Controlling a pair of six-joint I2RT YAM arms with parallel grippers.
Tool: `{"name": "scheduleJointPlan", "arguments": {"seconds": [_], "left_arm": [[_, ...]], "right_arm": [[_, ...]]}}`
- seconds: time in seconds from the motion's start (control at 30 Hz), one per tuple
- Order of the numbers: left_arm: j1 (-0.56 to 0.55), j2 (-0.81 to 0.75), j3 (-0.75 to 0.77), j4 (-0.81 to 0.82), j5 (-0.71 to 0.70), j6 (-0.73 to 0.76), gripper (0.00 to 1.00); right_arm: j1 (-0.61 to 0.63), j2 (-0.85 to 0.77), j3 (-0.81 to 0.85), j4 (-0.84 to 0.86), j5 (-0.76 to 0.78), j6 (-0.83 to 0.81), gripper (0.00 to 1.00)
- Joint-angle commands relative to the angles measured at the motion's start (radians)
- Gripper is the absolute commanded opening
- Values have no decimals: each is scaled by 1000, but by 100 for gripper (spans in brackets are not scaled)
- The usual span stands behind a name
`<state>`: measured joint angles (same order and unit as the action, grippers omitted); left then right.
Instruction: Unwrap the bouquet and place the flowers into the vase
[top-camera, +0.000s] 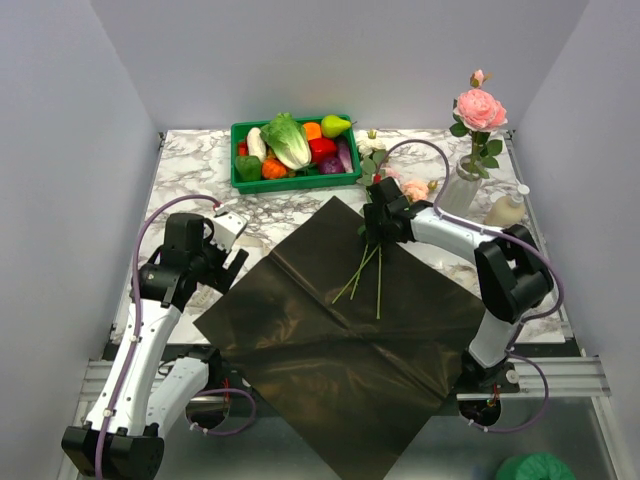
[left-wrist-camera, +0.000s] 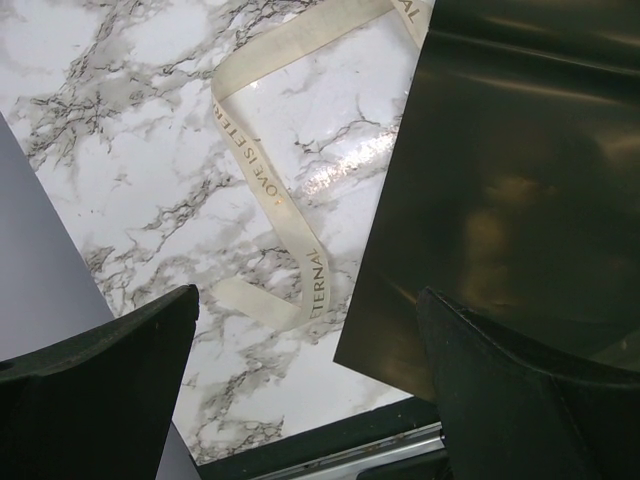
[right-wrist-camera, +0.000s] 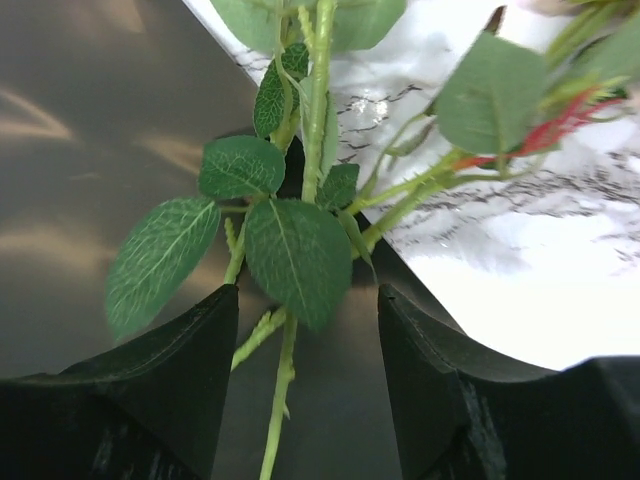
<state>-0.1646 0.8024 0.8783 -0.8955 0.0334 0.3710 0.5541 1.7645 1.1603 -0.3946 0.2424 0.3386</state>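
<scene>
Marble table (top-camera: 190, 170), grey walls all round. The flowers (top-camera: 365, 270) lie loose, thin green stems fanned over the back corner of the dark glossy paper (top-camera: 330, 340). The paper is spread flat like a diamond, wrap undone. Stems run back under the right gripper (top-camera: 383, 222). A pink bloom (top-camera: 418, 188) and cream heads (top-camera: 372, 143) show past the paper's edge on the marble.

Right wrist view: one leafy stem (right-wrist-camera: 283, 375) runs straight down the gap between the two black fingers (right-wrist-camera: 190, 370). A big leaf (right-wrist-camera: 300, 260) sits across the gap at the fingertips. We see gap on both sides of the stem, so the jaws are part-way apart, straddling it, nothing clamped. Other stems angle off to the right over paper edge and marble.

The vase (top-camera: 458, 192) stands just right of that gripper, near the back right. One pink rose (top-camera: 481, 108) stands upright in it. A beige bottle (top-camera: 505, 210) is just beside the vase on its right. A green tray (top-camera: 295, 183) of toy vegetables is at back centre, apart from the paper.

The left gripper (top-camera: 228, 250) hangs over bare marble just off the paper's left corner, jaws spread wide, holding nothing. Its wrist view shows the cream ribbon (left-wrist-camera: 268, 190) lying looped on the marble beside the paper's edge, between the fingers but below them.
</scene>
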Motion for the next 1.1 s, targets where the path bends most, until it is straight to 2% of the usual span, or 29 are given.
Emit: {"name": "scheduleJointPlan", "arguments": {"seconds": [0.0,0.17,0.27,0.3,0.4,0.6,0.67,0.7,0.83,0.87,0.97,1.0,1.07], "left_arm": [[4,0,-13,24,-26,14,99],[4,-3,-28,33,-50,23,99],[4,-3,-35,36,-55,26,99],[4,-3,-36,38,-56,26,99],[5,-2,-44,43,-59,28,99],[5,3,-53,53,-59,29,99],[5,3,-53,53,-59,32,99],[5,3,-53,55,-62,34,99],[4,-3,-61,56,-67,37,99],[4,-3,-65,58,-70,40,99],[5,-6,-71,61,-84,51,99],[4,-8,-71,63,-87,52,99],[5,-8,-73,64,-96,57,99]], "right_arm": [[7,58,38,23,43,-4,61],[7,70,58,36,43,-7,53],[7,81,75,33,41,-12,44],[7,84,79,31,32,-10,38],[9,87,85,22,17,-7,26],[15,95,78,26,35,-16,23],[15,104,90,20,43,-18,29],[15,107,94,16,47,-16,36],[15,119,113,14,51,-16,40],[13,122,118,13,51,-16,40],[13,135,125,16,44,-16,29],[15,138,124,16,43,-15,23],[15,138,121,22,44,-12,18]]}}
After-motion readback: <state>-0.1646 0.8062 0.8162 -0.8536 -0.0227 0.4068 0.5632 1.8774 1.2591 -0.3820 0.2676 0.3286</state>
